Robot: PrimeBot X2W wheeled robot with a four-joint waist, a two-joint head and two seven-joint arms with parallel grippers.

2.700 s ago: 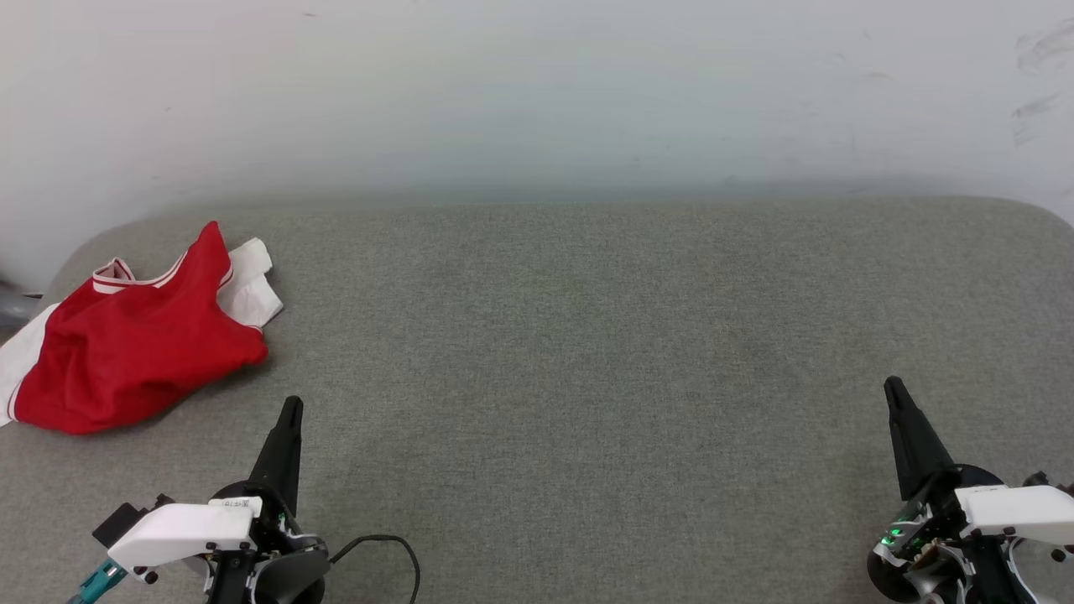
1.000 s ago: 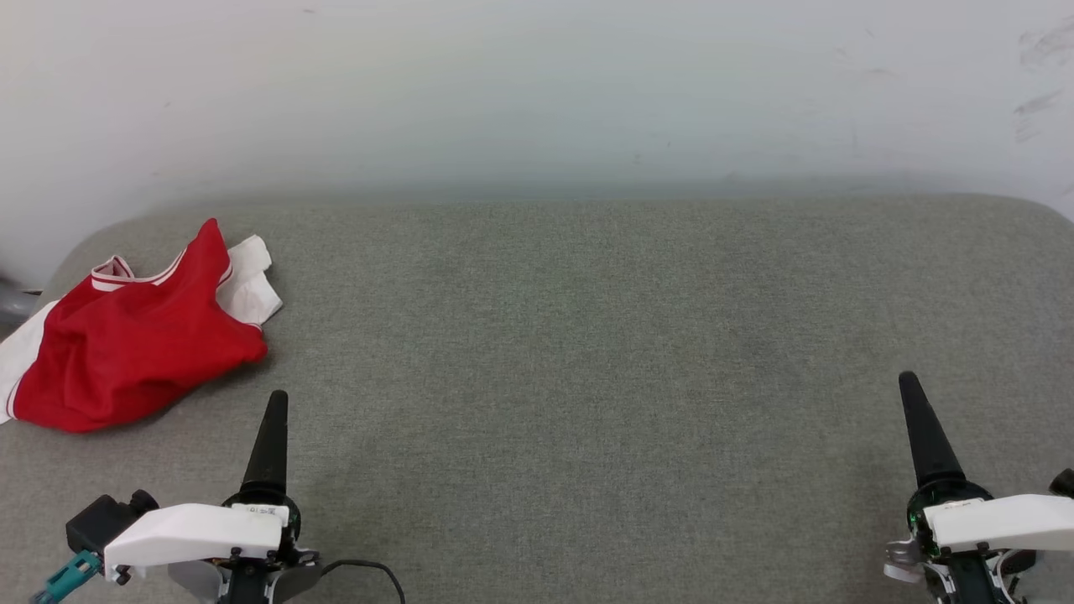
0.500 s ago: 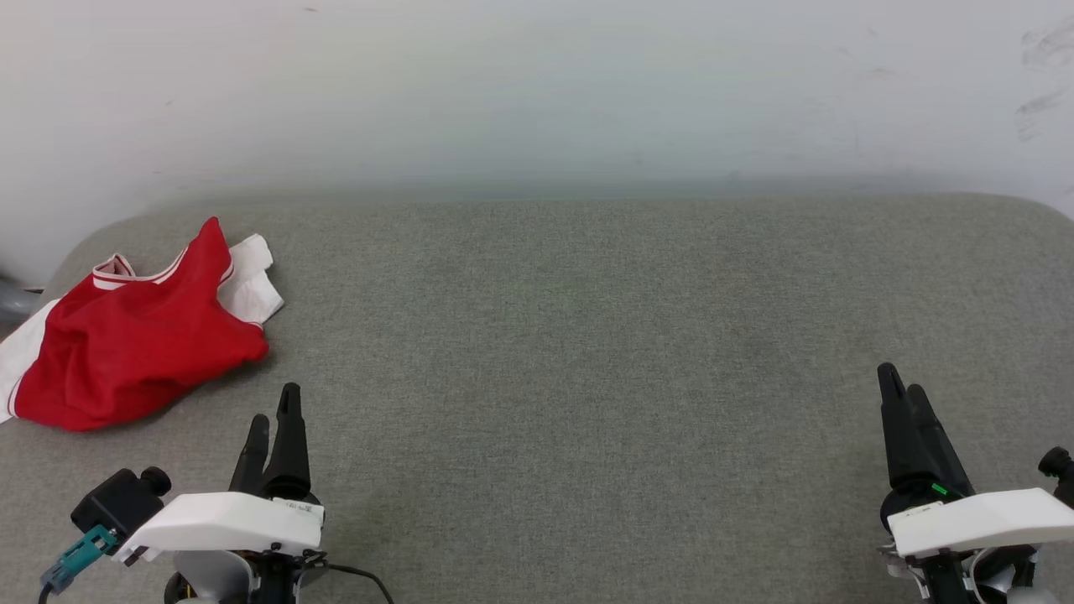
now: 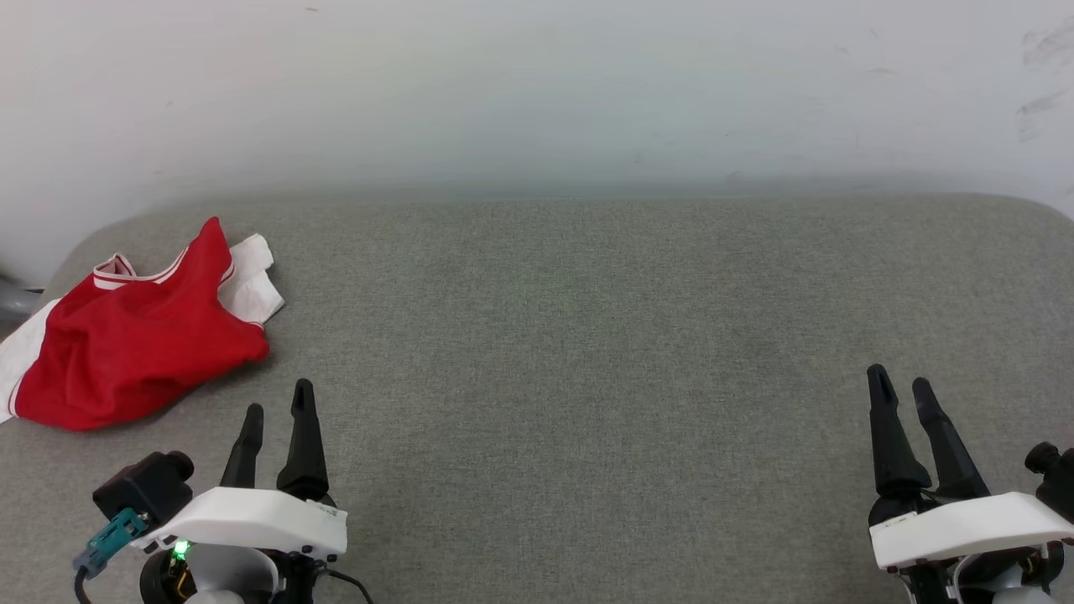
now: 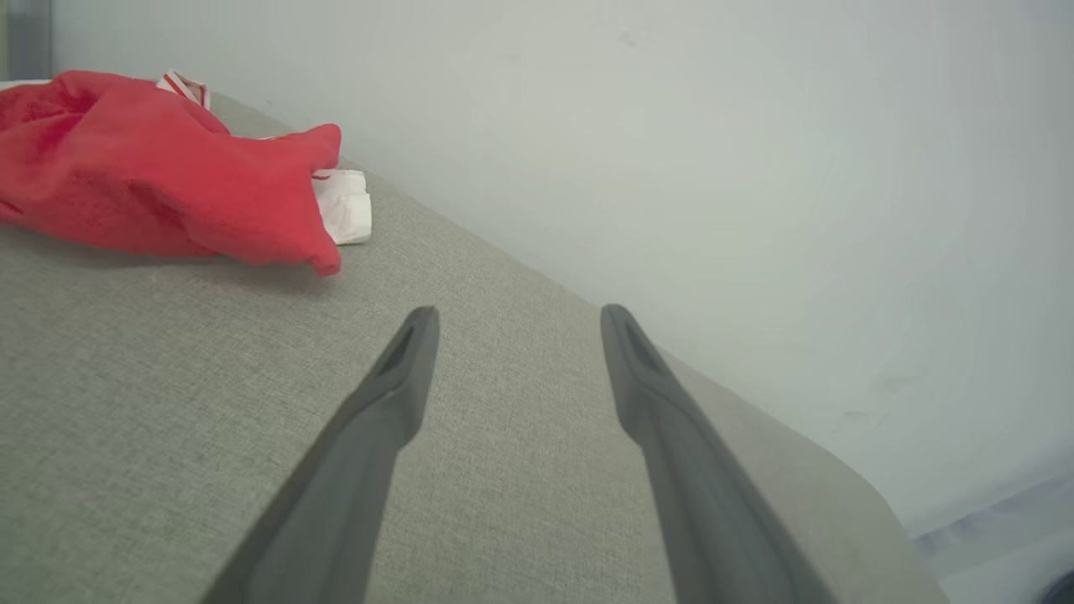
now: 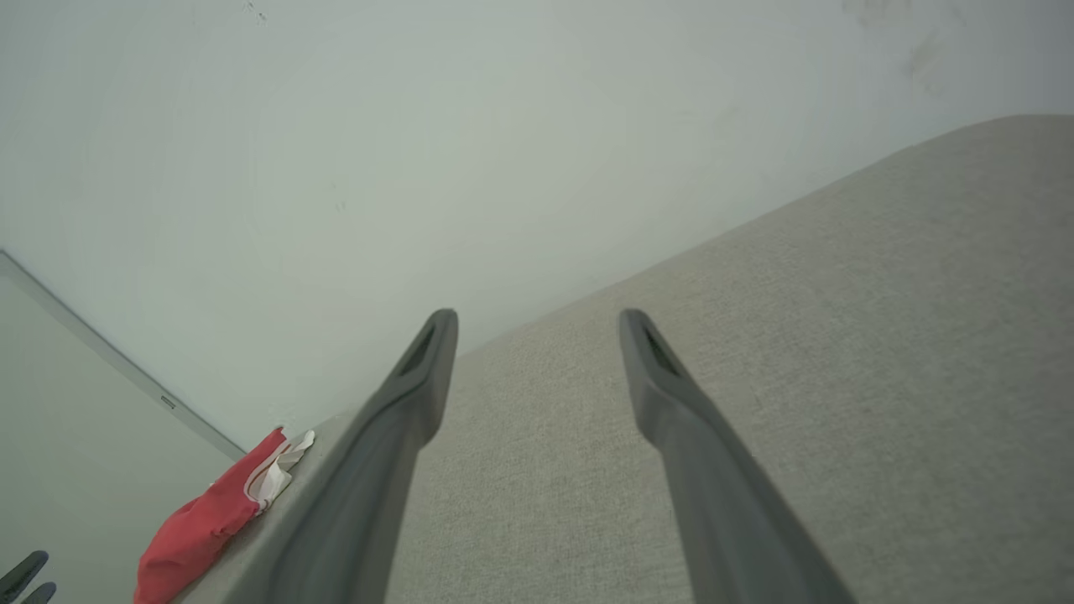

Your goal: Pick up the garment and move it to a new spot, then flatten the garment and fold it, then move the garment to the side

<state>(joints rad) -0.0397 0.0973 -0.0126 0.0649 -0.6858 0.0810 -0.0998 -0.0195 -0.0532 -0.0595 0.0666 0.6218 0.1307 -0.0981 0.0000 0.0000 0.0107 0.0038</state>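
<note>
The red garment (image 4: 134, 352) with white sleeves is lying crumpled at about ten o'clock on the grey fabric-covered counter (image 4: 587, 335), near its far left corner and touching neither tool. The left tool (image 4: 277, 397) is hovering at seven o'clock, near the garment's closest edge, its two dark fingers spread apart and pinching nothing. The right tool (image 4: 899, 376) is hovering at four o'clock, well apart from the garment, fingers likewise spread and empty.

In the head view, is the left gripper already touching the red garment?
No: the left gripper stands open over bare grey cushion, with a clear gap between its fingertips and the crumpled garment lying at the far left.
</note>
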